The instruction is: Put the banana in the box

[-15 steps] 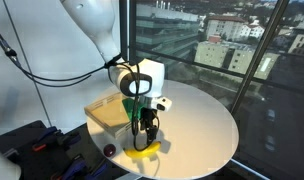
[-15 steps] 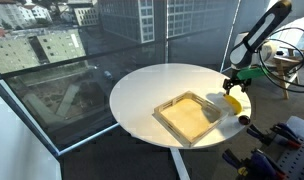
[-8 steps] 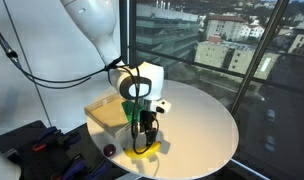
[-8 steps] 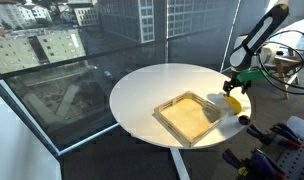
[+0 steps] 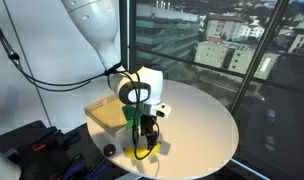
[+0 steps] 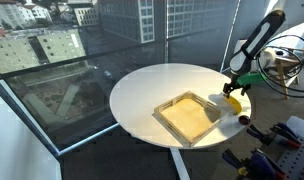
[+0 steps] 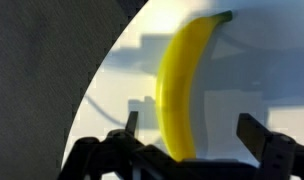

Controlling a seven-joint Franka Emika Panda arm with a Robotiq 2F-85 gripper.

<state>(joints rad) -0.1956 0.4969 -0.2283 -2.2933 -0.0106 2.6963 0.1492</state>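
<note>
The yellow banana [image 7: 182,85] lies on the white round table near its edge. In the wrist view it runs up the middle of the picture between my two fingers. My gripper [image 7: 192,130] is open, its fingers on either side of the banana's near end and apart from it. In both exterior views the gripper [image 5: 142,135] [image 6: 234,92] hangs low over the banana [image 5: 144,151] [image 6: 235,101]. The shallow tan box [image 5: 104,112] [image 6: 188,116] lies on the table beside it, empty.
A small dark red round object [image 5: 109,150] lies near the table edge by the banana. The table rim [image 7: 97,80] is close beside the banana. Tools and cables [image 6: 272,140] lie on a surface beyond the table. Windows surround the scene.
The gripper has dropped slightly lower over the banana. The banana and box have not moved.
</note>
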